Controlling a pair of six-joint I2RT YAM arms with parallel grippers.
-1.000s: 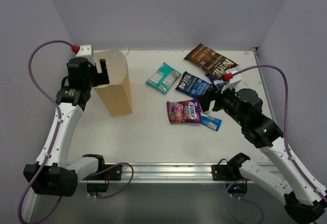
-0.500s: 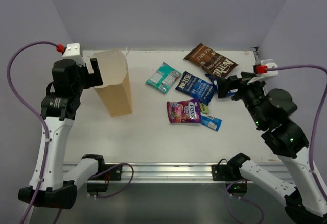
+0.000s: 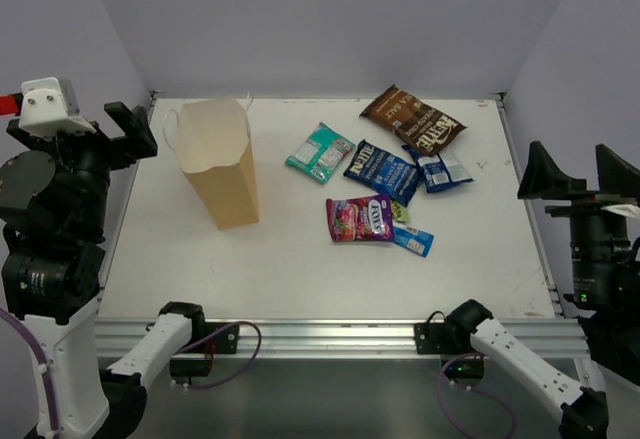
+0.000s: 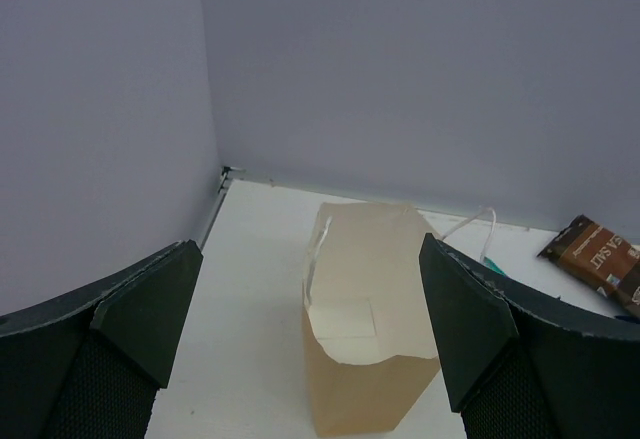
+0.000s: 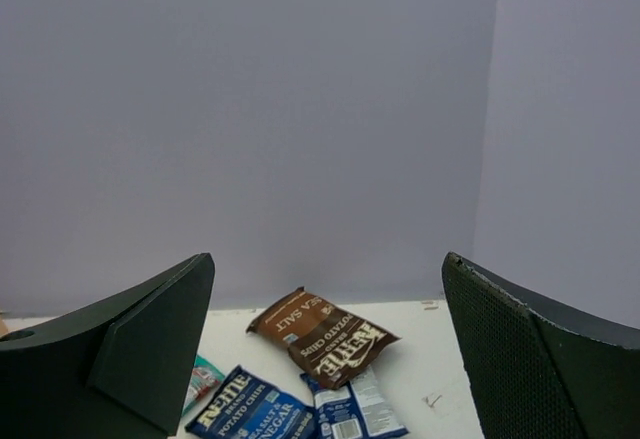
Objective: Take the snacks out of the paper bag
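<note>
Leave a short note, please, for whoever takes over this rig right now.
Left gripper: open, empty, raised by the table's left edge, left of the bag.
Right gripper: open, empty, raised off the right edge.
Bag: upright at left. Nothing shows in its mouth, but the bottom is hidden.
Lying on the table, right of the bag: brown chips, dark blue chips, blue-white packet, teal packet, candy pack, blue bar, green packet.
Done: seven packets out.
Left: check the bag's bottom for anything more.
</note>
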